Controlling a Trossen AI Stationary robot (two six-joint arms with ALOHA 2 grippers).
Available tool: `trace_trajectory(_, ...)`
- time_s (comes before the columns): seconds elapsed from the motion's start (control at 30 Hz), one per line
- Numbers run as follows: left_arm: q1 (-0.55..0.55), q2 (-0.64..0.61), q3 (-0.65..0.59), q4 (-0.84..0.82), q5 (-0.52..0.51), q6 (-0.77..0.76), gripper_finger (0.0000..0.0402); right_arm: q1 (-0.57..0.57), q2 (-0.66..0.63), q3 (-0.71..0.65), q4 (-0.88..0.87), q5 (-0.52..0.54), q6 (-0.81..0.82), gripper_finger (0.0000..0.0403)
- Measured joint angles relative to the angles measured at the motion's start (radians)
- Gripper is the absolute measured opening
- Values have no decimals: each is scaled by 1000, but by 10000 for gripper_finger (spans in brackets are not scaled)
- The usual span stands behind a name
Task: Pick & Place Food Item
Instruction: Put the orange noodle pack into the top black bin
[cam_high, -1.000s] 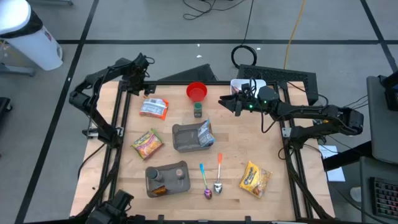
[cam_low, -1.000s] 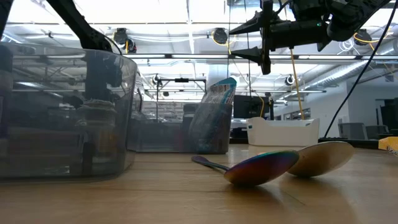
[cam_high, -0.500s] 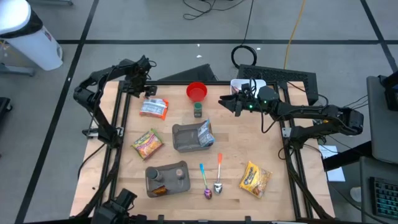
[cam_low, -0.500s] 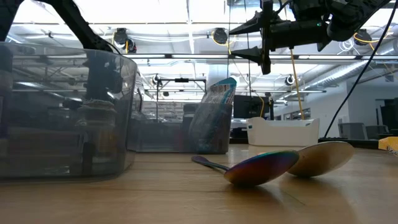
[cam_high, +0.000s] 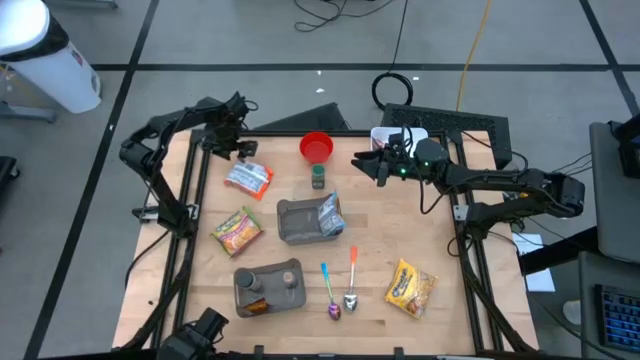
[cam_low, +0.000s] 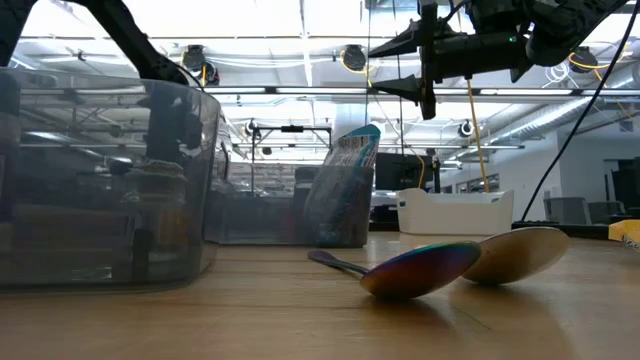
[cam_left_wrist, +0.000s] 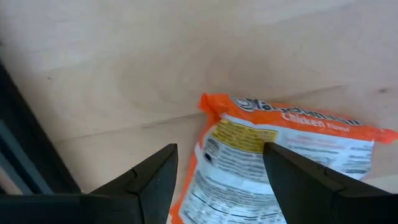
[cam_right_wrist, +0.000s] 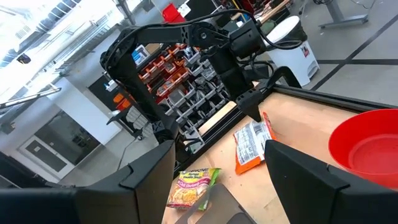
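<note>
Your left gripper (cam_high: 243, 150): jaws released, poised above the orange noodle packet (cam_high: 247, 178). Your right gripper (cam_high: 360, 163): released, raised at two o'clock.

Light wooden table (cam_high: 400, 235) is pretty cluttered: an orange-and-white noodle packet (cam_high: 248, 177) at 10 o'clock, red plastic bowl (cam_high: 316, 148) at 12, grey plastic bin (cam_high: 305, 221) dead centre, yellow-green ramen pack (cam_high: 236, 230) at 9, two spoons (cam_high: 341, 290) at 6, yellow snack bag (cam_high: 411, 287) at 5.
</note>
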Motion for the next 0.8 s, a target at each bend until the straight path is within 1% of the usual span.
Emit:
trace_trajectory(0.1,-18,0,0,0,0,0,242,0,0,0,0,0,-3,242)
trace_trajectory(0.17,-29,0,0,0,5,0,230,0,0,0,0,-1,-3,242)
trace_trajectory(0.23,-42,0,0,0,6,-1,208,0,0,0,0,-2,-3,242)
trace_trajectory(0.33,-56,0,-1,0,6,-2,162,0,0,0,0,-3,-3,242)
trace_trajectory(0.5,-58,0,-1,0,5,-8,94,17,0,0,0,-3,-3,242)
trace_trajectory(0.7,-58,0,-1,0,2,-8,40,47,0,0,0,1,-7,242)
trace_trajectory(0.8,-58,0,-1,4,-1,-2,16,61,0,0,0,27,-8,242)
